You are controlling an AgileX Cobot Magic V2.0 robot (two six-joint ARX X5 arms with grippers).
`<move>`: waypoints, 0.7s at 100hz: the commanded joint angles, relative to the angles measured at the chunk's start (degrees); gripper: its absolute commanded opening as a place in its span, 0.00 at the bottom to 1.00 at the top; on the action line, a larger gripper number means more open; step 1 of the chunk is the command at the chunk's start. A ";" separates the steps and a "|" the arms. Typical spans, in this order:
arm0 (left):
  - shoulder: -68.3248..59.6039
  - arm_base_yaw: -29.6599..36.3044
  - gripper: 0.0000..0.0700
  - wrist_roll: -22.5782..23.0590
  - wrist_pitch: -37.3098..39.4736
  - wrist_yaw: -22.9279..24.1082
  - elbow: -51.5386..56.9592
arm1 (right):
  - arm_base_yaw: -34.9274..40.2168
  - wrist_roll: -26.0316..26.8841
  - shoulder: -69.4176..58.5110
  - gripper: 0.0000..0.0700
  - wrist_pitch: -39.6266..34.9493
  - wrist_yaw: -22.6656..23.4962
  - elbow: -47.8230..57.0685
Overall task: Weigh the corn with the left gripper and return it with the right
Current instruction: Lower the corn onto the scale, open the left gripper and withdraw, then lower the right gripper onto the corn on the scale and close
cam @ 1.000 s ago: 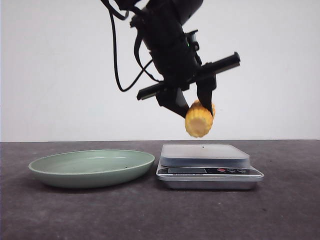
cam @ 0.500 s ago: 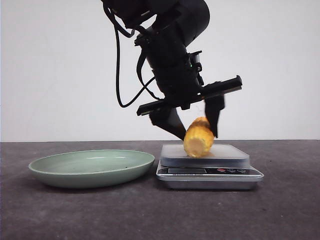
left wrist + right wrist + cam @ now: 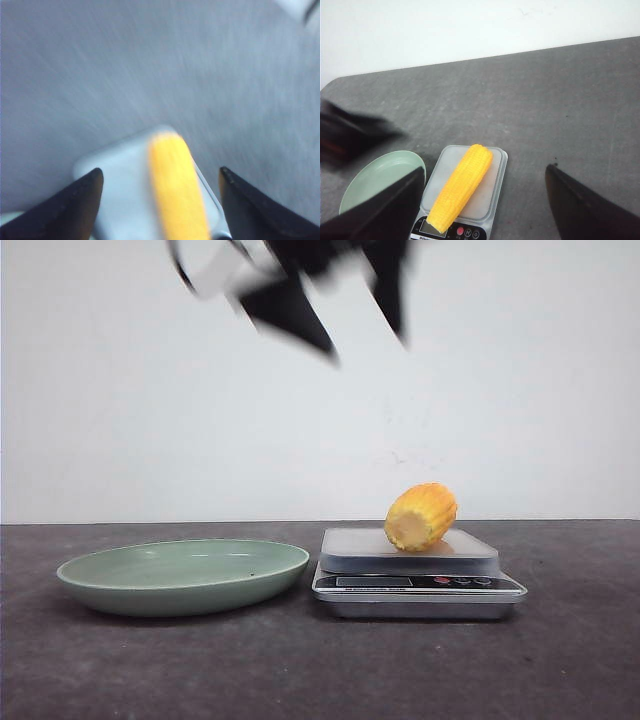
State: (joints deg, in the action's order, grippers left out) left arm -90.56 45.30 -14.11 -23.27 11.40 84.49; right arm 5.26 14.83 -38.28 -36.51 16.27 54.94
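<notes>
The yellow corn (image 3: 421,517) lies on its side on the platform of the silver scale (image 3: 410,583), touched by no gripper. My left gripper (image 3: 365,346) is a motion-blurred shape high above it, open and empty. The left wrist view shows the corn (image 3: 177,195) far below, between the spread dark fingers (image 3: 75,210). My right gripper (image 3: 485,169) is also open, well above the scale (image 3: 492,192), with the corn (image 3: 461,188) lying lengthwise across the platform below. The right gripper is outside the front view.
A pale green plate (image 3: 180,575) sits on the dark table just left of the scale, its rim close to the scale's edge; it also shows in the right wrist view (image 3: 375,177). The blurred left arm (image 3: 350,135) crosses above it. A white wall stands behind.
My left gripper lowered the corn onto the scale, opened and let go, then rose quickly. The corn now rests free on the platform, slightly further right.
</notes>
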 commanded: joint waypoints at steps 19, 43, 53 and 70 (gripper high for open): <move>22.45 -7.91 0.62 6.40 -11.58 3.19 1.40 | 1.57 -0.13 -2.67 0.69 2.27 0.26 1.14; 41.62 -10.38 0.62 5.62 -27.65 5.27 1.20 | 11.74 2.27 -12.39 0.69 7.54 -4.31 1.16; 47.36 -10.29 0.62 4.31 -32.22 5.29 1.18 | 15.72 4.79 -17.97 0.72 8.28 -8.28 1.16; 54.49 -10.29 0.62 2.54 -37.18 6.05 1.16 | 18.14 5.38 -30.47 0.89 9.44 -10.93 1.16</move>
State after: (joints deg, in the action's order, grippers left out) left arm -37.12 34.63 -10.31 -59.72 16.86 84.77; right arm 22.70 18.92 -64.14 -27.99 5.91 55.09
